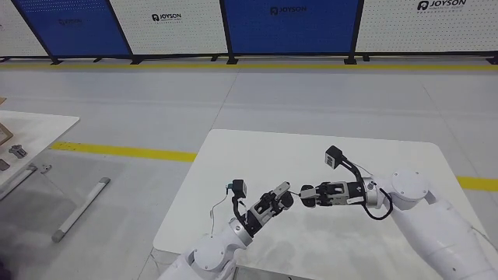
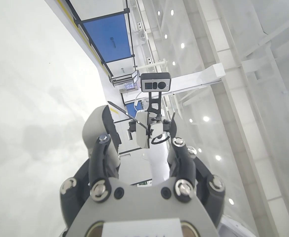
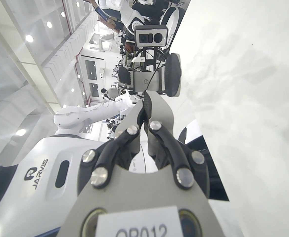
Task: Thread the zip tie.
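Observation:
Above the front of the white table (image 1: 350,148) my two grippers face each other, tips nearly meeting. My right gripper (image 1: 305,194) (image 3: 144,99) is shut on a thin black zip tie (image 2: 127,115) (image 3: 152,78), whose free end sticks out toward the left arm. My left gripper (image 1: 278,198) (image 2: 139,117) is open, one finger on each side of the tie, with nothing gripped. In the left wrist view the tie slants across the gap toward one finger pad (image 2: 109,122). I cannot tell whether the tie touches that pad.
A second table (image 1: 31,132) with small parts stands at the far left. A grey bar (image 1: 82,208) lies on the floor beside it. Blue and white panels (image 1: 288,8) close off the back.

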